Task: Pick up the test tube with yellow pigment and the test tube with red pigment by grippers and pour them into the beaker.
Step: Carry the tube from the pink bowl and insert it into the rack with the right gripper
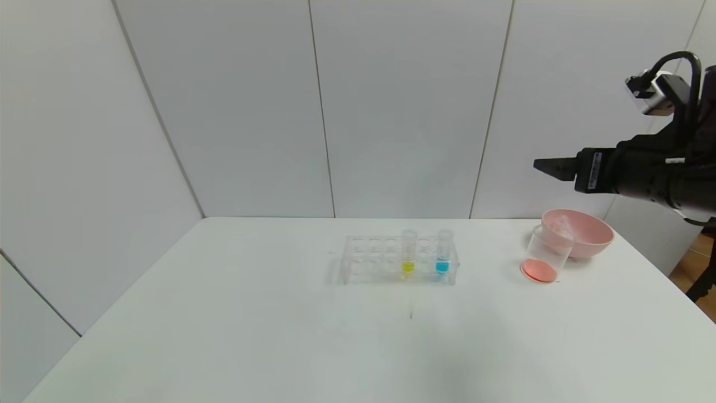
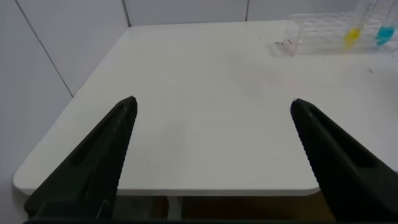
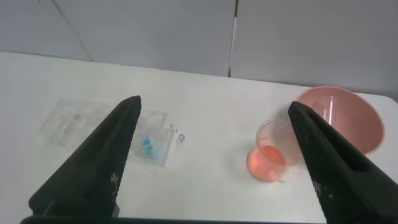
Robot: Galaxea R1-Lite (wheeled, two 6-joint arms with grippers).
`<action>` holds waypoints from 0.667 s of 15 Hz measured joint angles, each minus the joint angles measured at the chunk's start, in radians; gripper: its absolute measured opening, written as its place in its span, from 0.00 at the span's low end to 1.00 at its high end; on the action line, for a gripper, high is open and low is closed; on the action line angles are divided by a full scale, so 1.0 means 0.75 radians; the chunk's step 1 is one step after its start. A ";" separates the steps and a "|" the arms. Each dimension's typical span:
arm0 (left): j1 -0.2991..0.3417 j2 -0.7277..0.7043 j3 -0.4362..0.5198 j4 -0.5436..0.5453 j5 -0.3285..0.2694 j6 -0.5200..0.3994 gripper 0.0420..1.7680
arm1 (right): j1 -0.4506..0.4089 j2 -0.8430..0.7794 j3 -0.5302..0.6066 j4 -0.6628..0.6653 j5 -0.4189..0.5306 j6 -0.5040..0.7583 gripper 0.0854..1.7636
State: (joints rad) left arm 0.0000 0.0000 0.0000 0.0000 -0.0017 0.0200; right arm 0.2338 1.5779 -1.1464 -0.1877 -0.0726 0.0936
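With red liquid seen in the beaker (image 1: 545, 256) near the desk's far right corner, the yellow-pigment test tube (image 1: 409, 252) in the mid-desk rack (image 1: 363, 260) is best approached from above by the raised, spread right gripper (image 3: 214, 155), gripped below its ridged top; the left gripper (image 2: 214, 149), also spread, is parked off the near-left corner.

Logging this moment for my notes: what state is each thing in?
beaker: upright, red-orange liquid at bottom
yellow tube: upright in rack, not yet poured
blue tube: upright in rack
rack: on table
pink bowl: behind beaker
right gripper: open, raised above table
left gripper: open, empty
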 joint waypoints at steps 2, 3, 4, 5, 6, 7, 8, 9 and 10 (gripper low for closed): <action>0.000 0.000 0.000 0.000 0.000 0.000 1.00 | 0.122 -0.076 0.134 -0.064 -0.068 0.016 0.96; 0.000 0.000 0.000 0.000 0.001 0.000 1.00 | 0.184 -0.105 0.190 -0.099 -0.106 0.020 0.96; 0.000 0.000 0.000 0.000 0.000 0.000 1.00 | 0.246 -0.126 0.239 -0.135 -0.141 0.023 0.96; 0.000 0.000 0.000 0.000 0.001 0.000 1.00 | 0.311 -0.140 0.283 -0.174 -0.181 0.024 0.96; 0.000 0.000 0.000 0.000 0.000 0.000 1.00 | 0.369 -0.145 0.313 -0.205 -0.221 0.025 0.96; 0.000 0.000 0.000 0.000 0.000 0.000 1.00 | 0.421 -0.139 0.336 -0.242 -0.257 0.028 0.96; 0.000 0.000 0.000 0.000 0.000 -0.001 1.00 | 0.466 -0.122 0.354 -0.275 -0.287 0.037 0.96; 0.000 0.000 0.000 0.000 0.001 -0.001 1.00 | 0.497 -0.097 0.364 -0.306 -0.303 0.051 0.96; 0.000 0.000 0.000 0.000 0.000 -0.001 1.00 | 0.522 -0.069 0.370 -0.329 -0.315 0.060 0.96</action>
State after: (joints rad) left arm 0.0000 0.0000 0.0000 0.0000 -0.0017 0.0196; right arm 0.6253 1.5264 -0.8691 -0.4340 -0.3085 0.1385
